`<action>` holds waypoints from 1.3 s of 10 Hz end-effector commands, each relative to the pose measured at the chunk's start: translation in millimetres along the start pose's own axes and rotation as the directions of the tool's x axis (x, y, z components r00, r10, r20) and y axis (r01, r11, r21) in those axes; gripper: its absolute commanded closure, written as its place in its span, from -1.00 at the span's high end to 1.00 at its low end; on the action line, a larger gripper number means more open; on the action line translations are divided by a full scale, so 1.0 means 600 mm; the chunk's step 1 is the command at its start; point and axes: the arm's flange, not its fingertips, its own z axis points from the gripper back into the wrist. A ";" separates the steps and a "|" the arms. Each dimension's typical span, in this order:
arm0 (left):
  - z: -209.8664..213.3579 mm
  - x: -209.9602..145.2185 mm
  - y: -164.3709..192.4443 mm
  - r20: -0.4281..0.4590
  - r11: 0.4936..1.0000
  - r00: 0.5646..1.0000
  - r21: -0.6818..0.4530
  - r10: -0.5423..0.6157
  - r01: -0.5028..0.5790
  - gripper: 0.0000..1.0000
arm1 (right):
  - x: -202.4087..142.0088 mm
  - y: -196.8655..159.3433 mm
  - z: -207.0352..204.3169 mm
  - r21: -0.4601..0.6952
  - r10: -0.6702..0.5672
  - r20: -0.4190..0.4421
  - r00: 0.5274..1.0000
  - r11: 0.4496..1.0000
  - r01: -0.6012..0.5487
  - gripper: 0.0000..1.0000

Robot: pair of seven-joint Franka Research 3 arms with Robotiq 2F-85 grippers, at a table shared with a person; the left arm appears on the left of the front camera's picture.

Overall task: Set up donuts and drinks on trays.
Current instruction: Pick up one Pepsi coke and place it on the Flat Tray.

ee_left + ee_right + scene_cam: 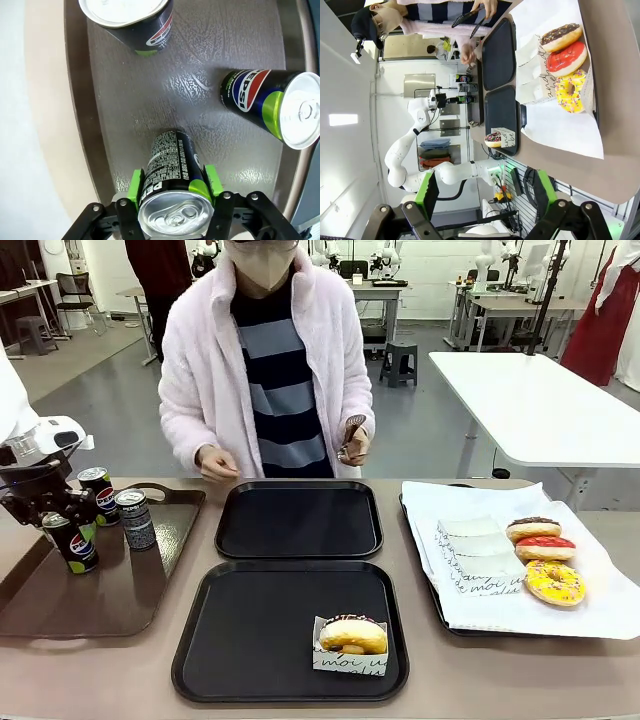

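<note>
The gripped Pepsi can [170,155] stands upright on the brown tray [200,75], long axis vertical, silver pull-tab top facing up towards the wrist; its black side with fine grey print faces the left claw's wrist camera; that claw pinches it just below the rim, one green pad [136,186] flat against each side; the can sits in the tray's left part, near the rim.

The tray is glossy brown with a pebbled floor and rounded rim; two more slim cylinders stand on it apart from the gripped one, a second Pepsi can [270,105] and a third can [135,20], both top up.

The right claw [486,180] hangs spread, nothing between its pads.

On the desk [120,670] lie two matte black trays with raised rims; the far black tray [298,520] is bare; the near black tray [250,640] holds a chocolate-glazed ring donut [352,635] in a white script-printed sleeve, at its front right corner; three unsleeved donuts, chocolate [533,529], red [546,547] and yellow [555,582], lie on the white paper [600,610] to the right.
</note>
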 end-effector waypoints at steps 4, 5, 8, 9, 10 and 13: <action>0.206 -0.054 -0.050 -0.033 0.994 0.997 -0.091 -0.068 0.065 -1.00 | -0.001 -0.002 0.001 0.012 0.000 -0.003 1.000 1.000 0.000 1.00; 0.240 -0.069 -0.065 -0.027 0.992 0.996 -0.095 -0.087 0.084 -1.00 | -0.001 -0.002 0.001 0.012 0.000 -0.003 1.000 1.000 0.000 1.00; 0.282 -0.095 -0.090 -0.032 0.982 0.991 -0.144 -0.127 0.121 -1.00 | -0.001 -0.002 0.001 0.012 0.000 -0.003 1.000 1.000 0.000 1.00; 0.280 -0.095 -0.087 -0.037 0.991 0.994 -0.092 -0.100 0.096 -1.00 | -0.001 -0.002 0.001 0.012 0.000 -0.003 1.000 1.000 0.000 1.00; 0.280 -0.095 -0.087 -0.037 0.991 0.994 -0.092 -0.100 0.096 -1.00 | -0.001 -0.002 0.001 0.012 0.000 -0.003 1.000 1.000 0.000 1.00; 0.280 -0.095 -0.087 -0.037 0.991 0.994 -0.092 -0.100 0.096 -1.00 | -0.001 -0.002 0.001 0.012 0.000 -0.003 1.000 1.000 0.000 1.00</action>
